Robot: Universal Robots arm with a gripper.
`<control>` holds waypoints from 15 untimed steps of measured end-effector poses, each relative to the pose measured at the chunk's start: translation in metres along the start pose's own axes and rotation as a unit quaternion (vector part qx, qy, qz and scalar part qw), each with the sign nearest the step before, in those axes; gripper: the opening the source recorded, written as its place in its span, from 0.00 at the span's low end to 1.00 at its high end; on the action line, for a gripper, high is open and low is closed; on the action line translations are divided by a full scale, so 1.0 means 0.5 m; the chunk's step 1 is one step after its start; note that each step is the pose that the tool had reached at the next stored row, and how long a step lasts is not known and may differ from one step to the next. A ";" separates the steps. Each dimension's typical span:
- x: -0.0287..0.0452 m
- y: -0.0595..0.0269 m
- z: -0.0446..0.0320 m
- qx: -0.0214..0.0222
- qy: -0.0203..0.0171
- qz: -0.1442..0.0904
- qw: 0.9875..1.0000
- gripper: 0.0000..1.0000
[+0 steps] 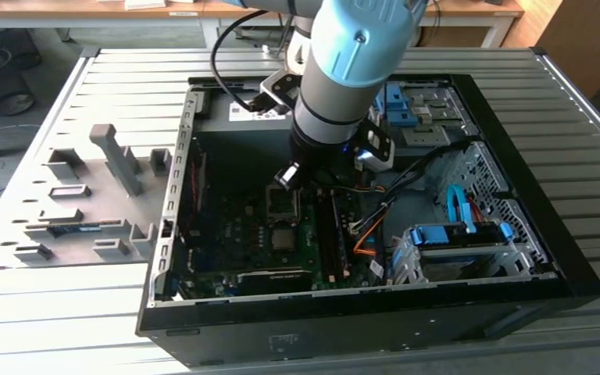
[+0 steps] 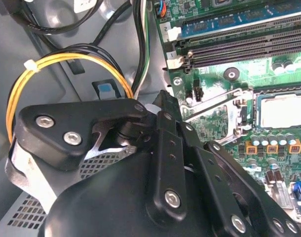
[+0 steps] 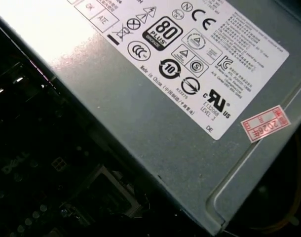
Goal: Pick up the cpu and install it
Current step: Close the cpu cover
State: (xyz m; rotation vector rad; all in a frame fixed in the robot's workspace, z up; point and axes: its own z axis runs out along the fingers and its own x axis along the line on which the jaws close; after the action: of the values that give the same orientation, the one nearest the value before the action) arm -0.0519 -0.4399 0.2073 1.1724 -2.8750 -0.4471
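The slatted grey tabletop [image 1: 91, 312] carries an open black computer case [image 1: 383, 320] lying on its side, with a grey fixture block [image 1: 81, 203] of slots and upright posts beside it toward the exterior view's left.

Inside the case, the grey metal power supply box [image 3: 155, 133] with its white label [image 3: 190, 54] sits at the far end. The green motherboard [image 1: 248, 234] covers the case floor, and a drive cage with blue fittings [image 1: 456, 238] stands toward the exterior view's right.

The robot arm [image 1: 347, 70], pale blue and grey, reaches down into the case over the middle of the motherboard. Its black end effector [image 2: 160, 123] appears in the second wrist view as linked black finger bars; they are closed, and nothing is seen held between them.

A yellow cable loop [image 2: 47, 69] bound with a white tie curves across the case floor just beside the end effector.

Two long black memory slots [image 2: 249, 49] run along the board's edge.

The cpu [image 2: 282, 110] appears to be seated in the motherboard socket, its silvery face upward inside the metal socket frame [image 2: 214, 116], apart from the end effector. In the exterior view it is a small pale square [image 1: 281, 237] just below the arm's tip.
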 end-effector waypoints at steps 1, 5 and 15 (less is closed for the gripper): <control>0.000 0.000 -0.001 0.000 0.000 0.000 1.000 0.10; 0.001 0.002 -0.005 0.000 0.000 0.000 1.000 0.10; 0.002 0.008 -0.018 0.001 -0.001 0.000 1.000 0.10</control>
State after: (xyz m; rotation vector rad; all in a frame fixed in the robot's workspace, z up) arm -0.0542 -0.4402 0.2167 1.1737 -2.8772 -0.4459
